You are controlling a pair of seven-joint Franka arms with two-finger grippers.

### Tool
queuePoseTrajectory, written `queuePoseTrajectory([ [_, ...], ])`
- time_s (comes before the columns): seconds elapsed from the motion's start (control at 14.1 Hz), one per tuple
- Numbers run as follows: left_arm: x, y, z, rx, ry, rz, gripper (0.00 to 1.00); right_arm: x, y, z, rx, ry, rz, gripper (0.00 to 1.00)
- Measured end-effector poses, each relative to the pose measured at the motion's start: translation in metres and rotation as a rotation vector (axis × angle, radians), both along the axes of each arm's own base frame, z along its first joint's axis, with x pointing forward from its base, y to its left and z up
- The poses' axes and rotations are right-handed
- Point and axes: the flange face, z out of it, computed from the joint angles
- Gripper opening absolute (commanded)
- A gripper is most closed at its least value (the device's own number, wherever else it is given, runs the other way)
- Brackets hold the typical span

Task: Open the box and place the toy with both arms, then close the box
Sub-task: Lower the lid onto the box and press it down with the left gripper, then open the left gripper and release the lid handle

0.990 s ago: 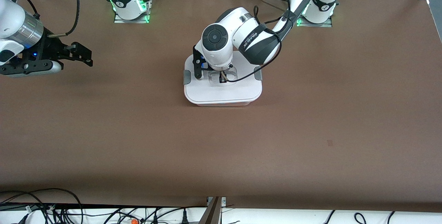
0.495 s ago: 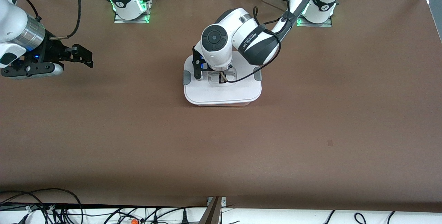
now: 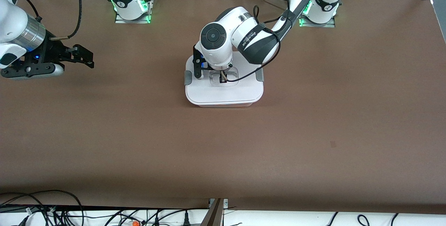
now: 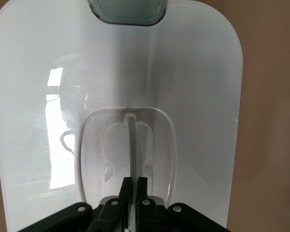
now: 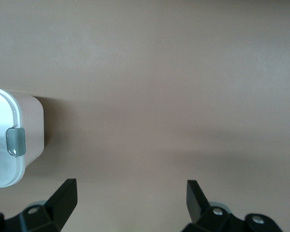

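Note:
The box stands mid-table with its white lid on it and grey clips at both ends. My left gripper points down over the lid's middle. In the left wrist view my left gripper is shut on the clear handle in the lid's recess. My right gripper hovers open over bare table toward the right arm's end, nothing between its fingers. The right wrist view shows one end of the box with a clip. The toy is out of view.
The brown table stretches wide around the box. Both arm bases stand at the edge farthest from the front camera. Cables lie off the table's nearest edge.
The left arm's wrist has shifted slightly toward the right arm's end. The right gripper moved a little at first, then held still.

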Motion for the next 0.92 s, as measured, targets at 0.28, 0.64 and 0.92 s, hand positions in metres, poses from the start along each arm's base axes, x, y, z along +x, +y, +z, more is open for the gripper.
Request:
queuePoseTrajectory([
  [0.28,-0.0021,-0.0007,-0.002,0.007,0.003,-0.007,0.0,0.0,-0.0003,0.0,0.0,0.0,-0.001,1.0],
  [0.64,-0.003,-0.001,-0.0028,0.008,0.005,-0.016,0.0,0.0026,-0.0064,-0.0041,-0.001,0.007,-0.012,1.0],
  [0.92,-0.0032,-0.0009,-0.0032,0.009,0.005,-0.018,0.0,0.0031,-0.0065,-0.0053,-0.002,0.009,-0.013,1.0],
])
